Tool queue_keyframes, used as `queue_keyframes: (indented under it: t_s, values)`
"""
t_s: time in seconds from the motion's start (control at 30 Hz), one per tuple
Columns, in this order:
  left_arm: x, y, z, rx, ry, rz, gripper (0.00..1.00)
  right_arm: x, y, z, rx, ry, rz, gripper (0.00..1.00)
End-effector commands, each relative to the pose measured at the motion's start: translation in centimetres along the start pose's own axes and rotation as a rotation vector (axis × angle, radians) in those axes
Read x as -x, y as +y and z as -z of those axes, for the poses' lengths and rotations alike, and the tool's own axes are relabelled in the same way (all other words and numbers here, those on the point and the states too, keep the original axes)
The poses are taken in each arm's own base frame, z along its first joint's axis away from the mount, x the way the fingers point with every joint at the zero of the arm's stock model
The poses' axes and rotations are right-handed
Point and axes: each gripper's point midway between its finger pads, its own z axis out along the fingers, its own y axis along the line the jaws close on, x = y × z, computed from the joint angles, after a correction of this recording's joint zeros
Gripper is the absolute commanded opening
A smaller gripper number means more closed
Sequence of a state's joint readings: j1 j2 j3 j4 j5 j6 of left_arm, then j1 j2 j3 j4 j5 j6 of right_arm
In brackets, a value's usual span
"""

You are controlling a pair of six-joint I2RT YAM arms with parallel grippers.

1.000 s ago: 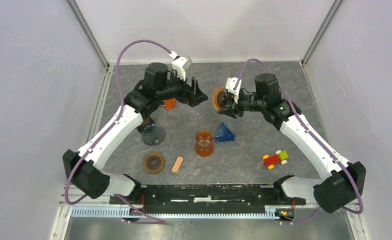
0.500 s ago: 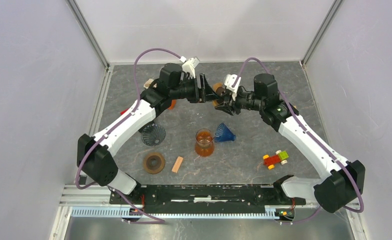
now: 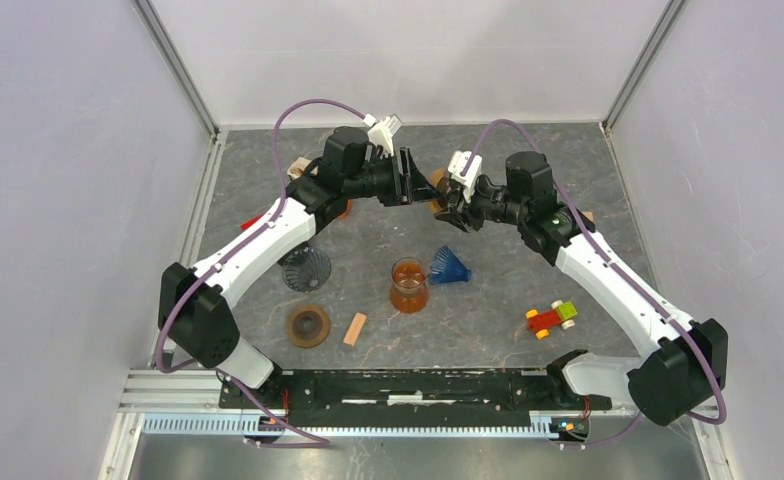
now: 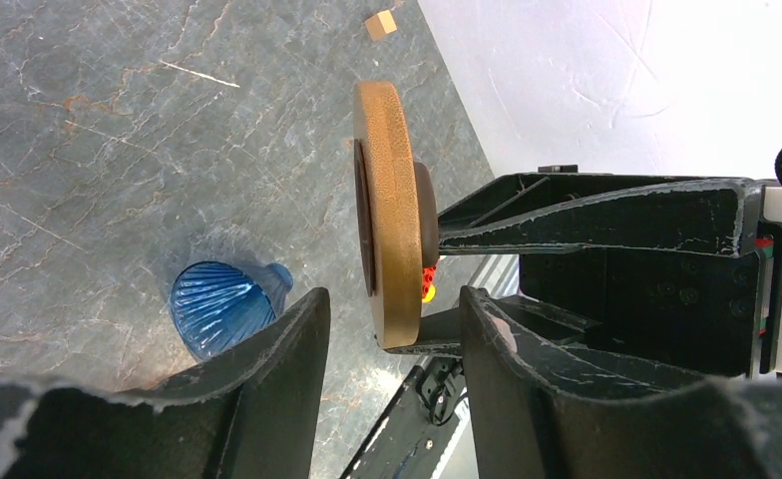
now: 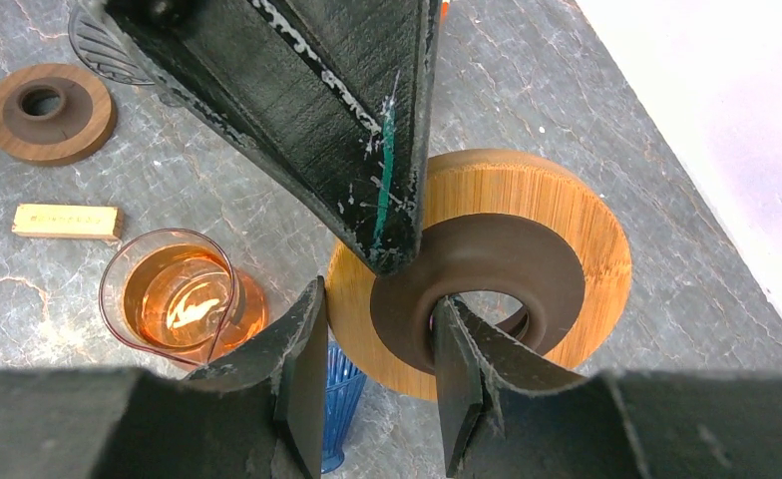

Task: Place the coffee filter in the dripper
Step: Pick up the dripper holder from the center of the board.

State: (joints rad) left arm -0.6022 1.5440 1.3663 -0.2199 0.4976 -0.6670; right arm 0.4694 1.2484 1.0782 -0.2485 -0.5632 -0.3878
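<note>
My R gripper (image 5: 377, 297) is clamped on the ring (image 5: 567, 239) by its dark collar, one finger thru the hole. L gripper (image 4: 392, 304) is half open astride the rim, gaps both sides, holding nothing. Best to centre, then pinch the flat faces squarely before R lets go. The filter (image 3: 451, 266) (blue, I think) lies on the table (image 3: 468, 320) beside the carafe (image 3: 408, 285). No writing legible.

- Coffee filter (image 3: 450, 266): blue ribbed cone, on its side, just right of the amber carafe (image 3: 408, 287).
- Dripper (image 3: 306, 269): dark ribbed cone, mouth up, left of it.
</note>
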Motion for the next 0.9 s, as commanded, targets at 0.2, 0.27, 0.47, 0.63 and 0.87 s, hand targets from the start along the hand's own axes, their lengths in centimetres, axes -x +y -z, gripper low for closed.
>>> queue_keyframes:
  t_s: [0.2, 0.27, 0.47, 0.63, 0.87]
  values:
    - [2.2, -1.7, 0.2, -0.048, -0.079, -0.048, 0.41, 1.7, -0.5, 0.2, -0.023, -0.054, 0.033, 0.08]
    - [2.3, -1.8, -0.1, -0.059, -0.08, -0.04, 0.41, 1.6, -0.5, 0.2, -0.023, -0.052, 0.03, 0.08]
    - [2.0, -1.7, -0.8, -0.064, -0.065, -0.028, 0.4, 1.5, -0.3, 0.1, -0.015, -0.055, 0.024, 0.08]
    - [1.8, -1.3, -0.9, -0.052, -0.062, -0.025, 0.39, 1.5, -0.3, 0.2, -0.021, -0.055, 0.024, 0.07]
    - [1.6, -1.1, -1.1, -0.051, -0.054, -0.022, 0.21, 1.8, -0.2, 0.3, -0.019, -0.063, 0.021, 0.08]
